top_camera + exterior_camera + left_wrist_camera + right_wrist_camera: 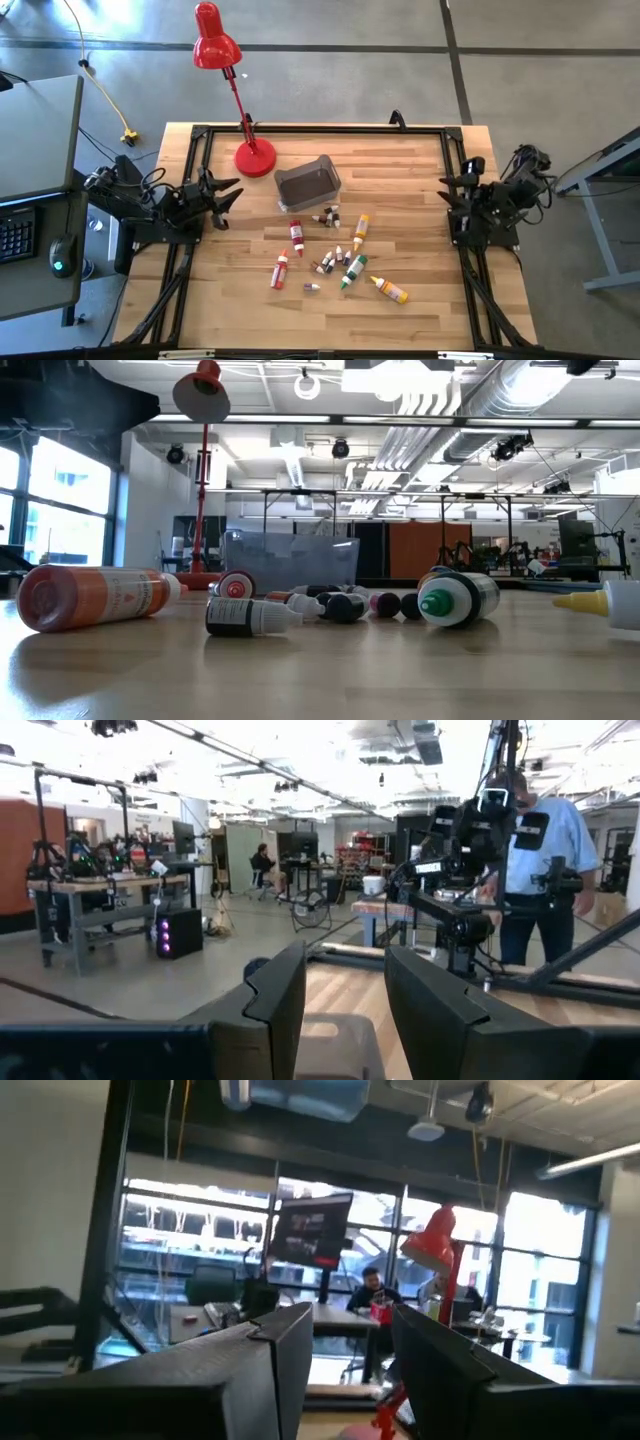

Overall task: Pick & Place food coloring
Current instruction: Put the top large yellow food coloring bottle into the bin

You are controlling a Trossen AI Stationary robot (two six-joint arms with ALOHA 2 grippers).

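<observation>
High view. My left gripper [228, 200] waits at the table's left edge, my right gripper [447, 190] at its right edge; both are well apart from the bottles [338, 255], which lie scattered on the table [420, 320] in the middle, nearer than the bin [308, 184]. A red bottle [296, 235] and a second red one [280, 271] lie left of the group, a yellow bottle [390, 289] to the near right, a green-capped one [352, 271] between. The lamp [240, 100] stands on the far left part of the table, its base just left of the bin.

Low view. The bottles lie on their sides across the wood: a large red bottle [92, 598] at left, a dark bottle with a white cap [250, 617] right of it, a green-capped bottle [458, 598] farther right, a yellow tip [580, 600] at the right edge. The bin [290, 560] stands behind them, the lamp [200, 400] to its left.

Left wrist view. My left gripper [345, 1010] is released, its fingers [275, 1000] apart with nothing between them. Past them lie the bin's rim [335, 1040] and my right arm [465, 870]; a person [545, 870] stands beyond the table.

Right wrist view. My right gripper [350, 1370] is likewise released and empty. The lamp [435, 1245] shows beyond it.
</observation>
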